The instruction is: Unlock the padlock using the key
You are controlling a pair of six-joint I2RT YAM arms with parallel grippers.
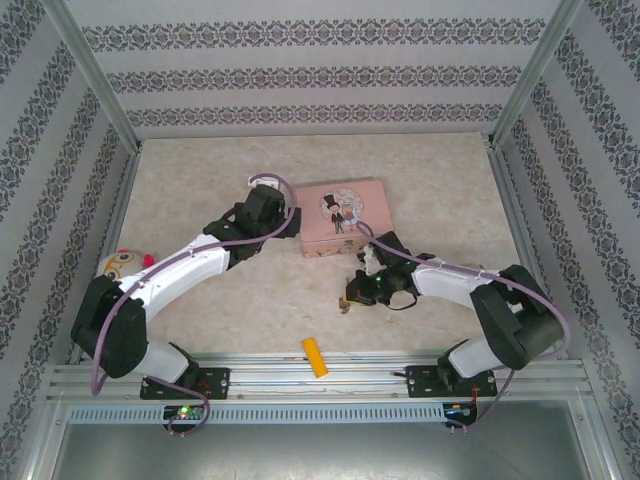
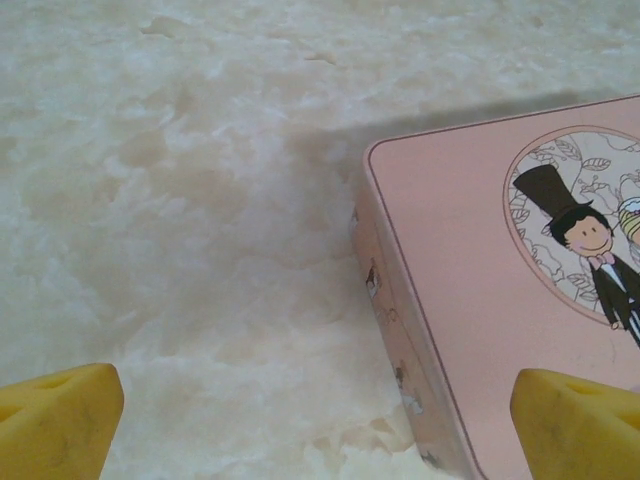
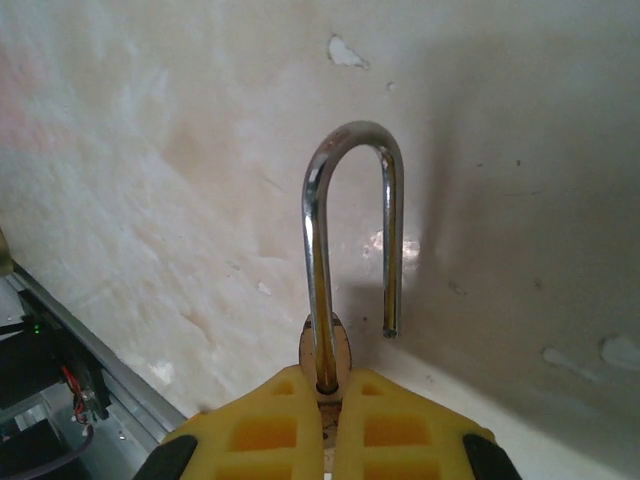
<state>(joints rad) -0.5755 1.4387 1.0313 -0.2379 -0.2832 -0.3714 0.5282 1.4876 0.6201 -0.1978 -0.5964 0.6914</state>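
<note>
Right pincer [image 3: 325,425]: clamps the padlock [image 3: 325,352] by its body, leaving the shackle [image 3: 352,150] clear ahead, one leg free, seemingly sprung. Left pincer [image 2: 318,405]: gapes wide over an edge of the pink tin [image 2: 480,260], apparently idle.

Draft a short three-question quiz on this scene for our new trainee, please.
1. True or false: the right gripper holds the padlock with its shackle closed.
2. The left gripper has its jaws: A) wide open, B) shut on nothing, C) shut on something.
3. In the left wrist view, which thing's corner lies between the left gripper's fingers?

Key:
1. False; one end of the shackle hangs free of the body.
2. A.
3. The pink tin.
</note>
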